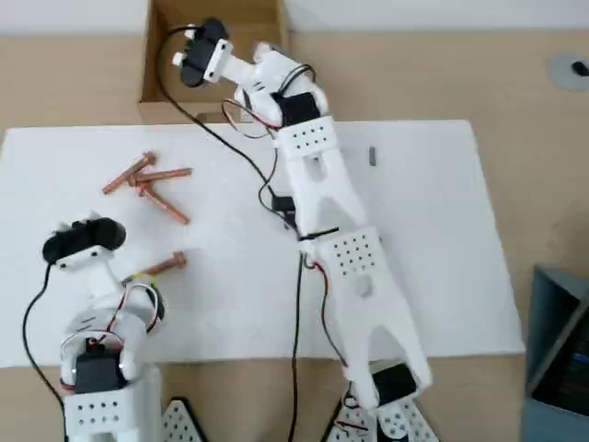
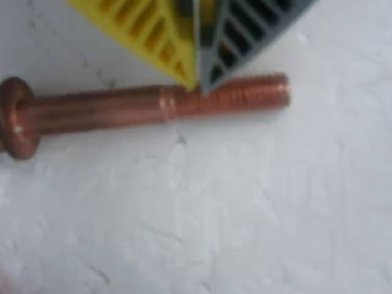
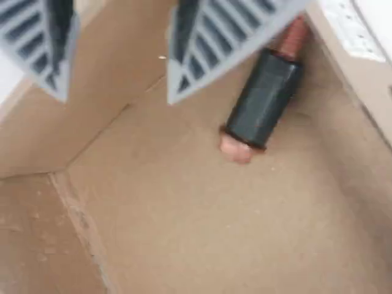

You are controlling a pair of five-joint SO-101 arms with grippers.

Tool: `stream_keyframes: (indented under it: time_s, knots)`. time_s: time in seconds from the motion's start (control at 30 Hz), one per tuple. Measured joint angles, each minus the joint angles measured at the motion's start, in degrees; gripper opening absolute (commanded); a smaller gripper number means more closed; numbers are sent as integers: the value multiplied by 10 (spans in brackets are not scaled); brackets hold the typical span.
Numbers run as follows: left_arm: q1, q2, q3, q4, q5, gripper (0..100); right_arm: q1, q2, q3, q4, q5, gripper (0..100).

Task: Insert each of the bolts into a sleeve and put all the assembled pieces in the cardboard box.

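Note:
A copper bolt lies on the white mat, head at one end and thread at the other. My left gripper is shut, its yellow and grey tips meeting right at the bolt's shaft. In the high view this bolt lies beside the left gripper at the front left. My right gripper is open over the cardboard box. Below its grey fingers, a bolt in a black sleeve rests on the box floor against a wall. Several loose bolts lie on the mat.
A small grey piece lies alone on the mat's far right part. The right arm stretches diagonally across the mat's middle, with cables trailing beside it. A dark bin stands off the mat's right edge.

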Motion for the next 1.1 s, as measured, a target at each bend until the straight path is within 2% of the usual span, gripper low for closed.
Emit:
stream_keyframes:
  time_s: [0.23, 0.47, 0.9, 1.1]
  knots:
    - [0, 0, 0, 0, 0, 2, 0, 0, -72, 87, -4, 109]
    - [0, 0, 0, 0, 0, 2, 0, -36, -76, 192, -98, 109]
    - [0, 0, 0, 0, 0, 2, 0, -176, -78, 482, -121, 110]
    - [0, 0, 0, 0, 0, 2, 0, -207, -78, 492, -121, 110]
